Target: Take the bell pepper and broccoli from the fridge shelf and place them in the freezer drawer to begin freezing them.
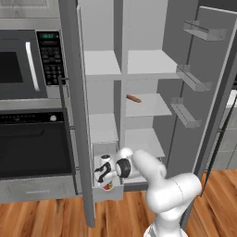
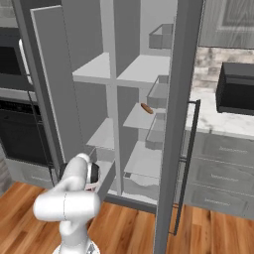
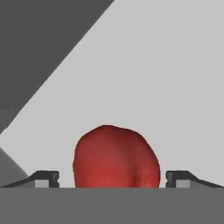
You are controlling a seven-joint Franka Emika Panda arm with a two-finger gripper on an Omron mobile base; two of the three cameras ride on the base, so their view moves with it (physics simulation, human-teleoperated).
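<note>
Your gripper [image 1: 107,181] hangs low over the freezer drawer [image 1: 109,192], the narrow white bin pulled out at the foot of the fridge, and its fingers [image 3: 43,178] stand spread wide with clear gaps either side of the bell pepper [image 3: 116,157]. The pepper sits between them, seemingly released into the drawer; a red speck shows there in the left base view. If you lift away crookedly, a fingertip could nudge it. It looks small, rounded, smooth and glossy red, likely to roll. A brown stick-shaped food [image 1: 134,98] lies on a middle shelf above.
</note>
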